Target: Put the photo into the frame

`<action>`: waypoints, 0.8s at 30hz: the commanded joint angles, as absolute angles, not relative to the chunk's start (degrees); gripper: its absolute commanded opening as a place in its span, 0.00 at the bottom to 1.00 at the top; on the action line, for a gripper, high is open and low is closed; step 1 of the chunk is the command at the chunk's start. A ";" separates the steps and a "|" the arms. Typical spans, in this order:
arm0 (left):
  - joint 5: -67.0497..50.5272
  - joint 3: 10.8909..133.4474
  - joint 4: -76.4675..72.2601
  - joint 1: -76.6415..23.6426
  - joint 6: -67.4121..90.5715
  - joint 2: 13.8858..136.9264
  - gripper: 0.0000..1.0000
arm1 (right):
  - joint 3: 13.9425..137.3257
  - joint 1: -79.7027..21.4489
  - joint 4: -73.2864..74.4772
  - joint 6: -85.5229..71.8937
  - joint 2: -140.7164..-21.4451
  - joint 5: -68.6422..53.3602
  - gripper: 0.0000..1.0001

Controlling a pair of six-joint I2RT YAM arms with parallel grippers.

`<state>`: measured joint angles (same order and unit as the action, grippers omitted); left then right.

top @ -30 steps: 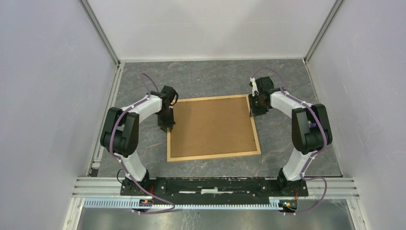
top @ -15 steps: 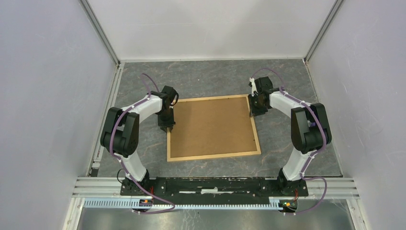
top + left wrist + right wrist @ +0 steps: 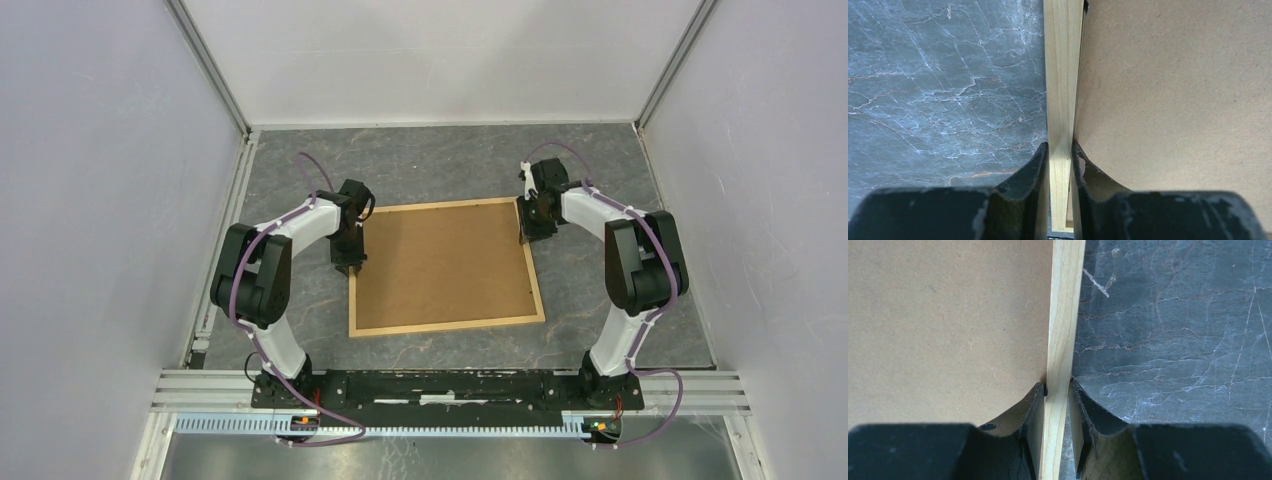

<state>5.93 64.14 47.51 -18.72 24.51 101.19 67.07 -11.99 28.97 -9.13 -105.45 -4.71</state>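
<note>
Still clenching the left hand (image 3: 1060, 148) on the thin light-wood rectangular frame (image 3: 445, 325) mid-picture, tightening the right hand (image 3: 1056, 385) on the opposite strip, likely for lifting.

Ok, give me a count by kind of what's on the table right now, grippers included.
Wooden frame: 1
Brown backing board: 1, lying inside the frame
Grippers: 2, left gripper and right gripper, each around a side rail of the frame
Photo: 0 in view
Total: 4
</note>
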 commanded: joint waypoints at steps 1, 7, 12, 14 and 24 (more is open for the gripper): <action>7.10 63.46 45.17 -19.64 21.90 103.91 0.02 | 64.39 -11.46 27.28 -8.15 -111.76 -1.84 0.30; 6.94 63.54 45.13 -19.79 21.97 104.13 0.02 | 63.67 -11.42 25.04 -8.31 -110.13 -13.41 0.35; 7.14 63.46 45.16 -19.78 21.96 103.80 0.02 | 65.93 -10.91 27.27 -8.20 -104.16 -11.62 0.43; 7.29 63.46 45.17 -19.82 21.97 103.71 0.02 | 66.93 -10.89 28.78 -7.80 -102.25 -9.24 0.44; 7.13 63.37 45.14 -19.82 21.95 103.63 0.02 | 67.11 -10.28 29.05 -7.19 -100.44 -7.47 0.37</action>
<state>6.50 64.34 47.72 -19.09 24.51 101.32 66.63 -10.44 28.86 -8.01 -102.04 -8.56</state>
